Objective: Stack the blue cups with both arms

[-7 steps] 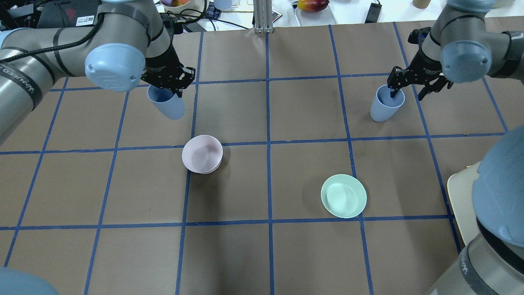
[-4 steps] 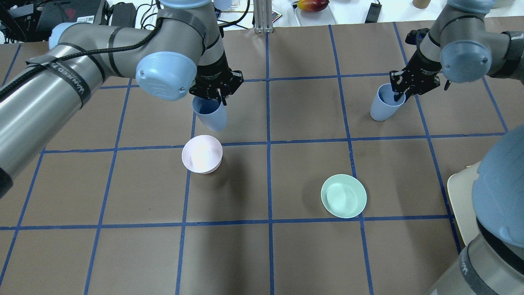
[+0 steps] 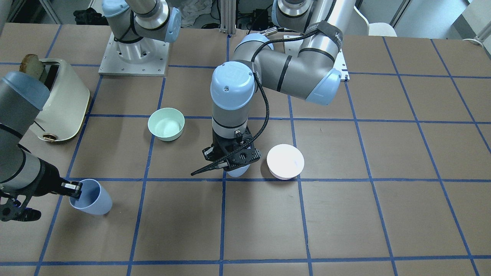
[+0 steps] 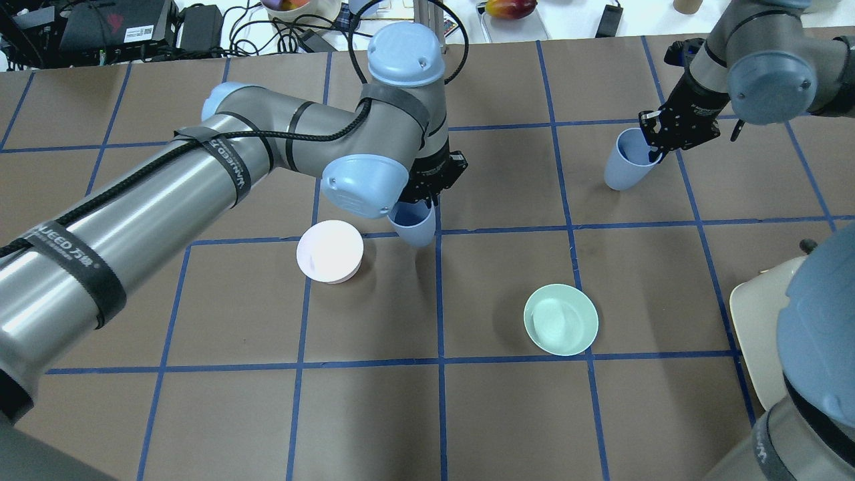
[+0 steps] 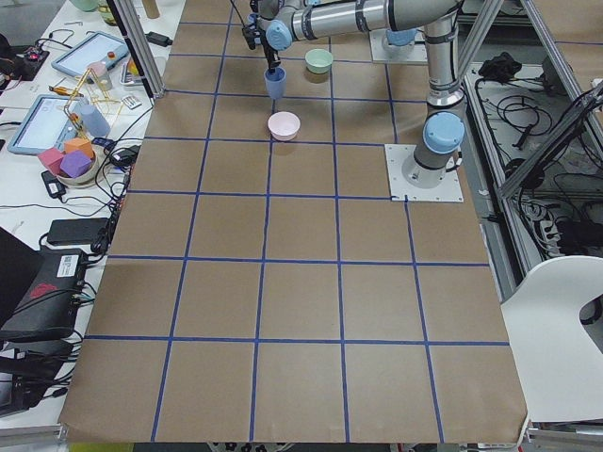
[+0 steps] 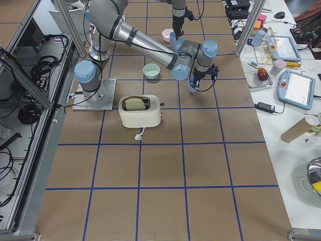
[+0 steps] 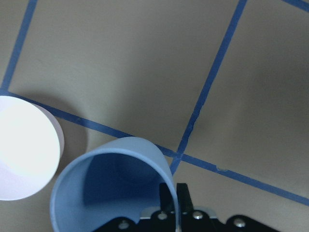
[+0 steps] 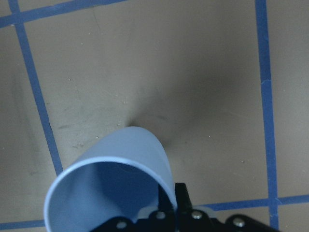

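Note:
My left gripper is shut on the rim of a blue cup, one finger inside and one outside. It holds the cup upright above a tape crossing, just right of the pink bowl. The left wrist view shows this cup from above beside the bowl. My right gripper is shut on the rim of the second blue cup at the far right. That cup is tilted and low over the table, as the right wrist view and the front view show.
A mint-green bowl stands right of centre, nearer the robot. A cream toaster with bread sits at the robot's right, near the right arm's base. Blue tape lines grid the brown table. Clutter lies beyond the far edge.
My left arm has carried its cup from the far left to the table's middle, beside the pink bowl. My right gripper has closed on its cup's rim and raised it slightly.

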Tool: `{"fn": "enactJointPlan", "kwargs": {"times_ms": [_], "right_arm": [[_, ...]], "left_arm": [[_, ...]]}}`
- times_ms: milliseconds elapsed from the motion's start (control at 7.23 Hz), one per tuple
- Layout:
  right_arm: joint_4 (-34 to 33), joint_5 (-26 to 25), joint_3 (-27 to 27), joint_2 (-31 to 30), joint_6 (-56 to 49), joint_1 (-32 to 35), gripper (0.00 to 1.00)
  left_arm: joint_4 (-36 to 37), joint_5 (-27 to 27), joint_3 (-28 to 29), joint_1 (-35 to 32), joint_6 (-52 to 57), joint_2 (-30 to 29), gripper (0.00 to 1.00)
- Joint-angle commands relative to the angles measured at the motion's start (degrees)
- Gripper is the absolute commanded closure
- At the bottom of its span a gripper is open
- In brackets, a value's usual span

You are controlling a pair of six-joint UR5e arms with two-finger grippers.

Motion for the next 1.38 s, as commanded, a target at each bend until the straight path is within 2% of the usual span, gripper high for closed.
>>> {"fn": "enactJointPlan", "kwargs": {"times_ms": [0, 138, 415, 553, 691, 830, 968, 1106, 1245], "right_arm": [[4.71, 0.38, -3.56, -0.30, -0.01, 0.18, 1.00], [8.57, 2.12, -5.94, -0.21, 0.16, 0.18, 1.00], [9.49, 2.05, -6.75, -0.38, 0.78, 1.58, 1.00], [9.57, 1.96, -7.10, -1.08, 1.74, 2.55, 1.00], [9.66, 1.88, -7.28, -1.35, 1.66, 2.56, 1.00], [10.45, 1.96, -7.28, -2.22, 1.75, 2.82, 1.00], [13.33, 2.22, -7.45, -3.36, 1.66, 3.08, 1.00], [16.49, 3.01, -7.89, -5.72, 1.66, 3.61, 1.00], [19.48, 3.28, -7.89, -9.31, 1.75, 4.92, 1.00]], "left_arm": [[1.32, -0.38, -0.68, -1.51, -1.16, -1.39, 1.00], [1.23, -2.21, -0.68, -2.21, -1.34, -1.30, 1.00], [0.80, -2.40, -0.76, -2.31, -1.43, -1.82, 1.00], [0.36, -1.88, -0.85, -2.66, -0.56, -2.00, 0.56], [0.62, -1.79, -0.94, -2.66, -0.46, -2.18, 0.01], [0.97, -1.79, -1.20, -2.66, -0.46, -2.09, 0.00], [0.27, 0.30, -0.51, -2.05, 4.76, 0.61, 0.00], [-1.39, 3.63, 0.11, 0.39, 12.47, 3.77, 0.00], [-4.88, 3.14, 1.25, 4.59, 15.24, 6.67, 0.00]]}}
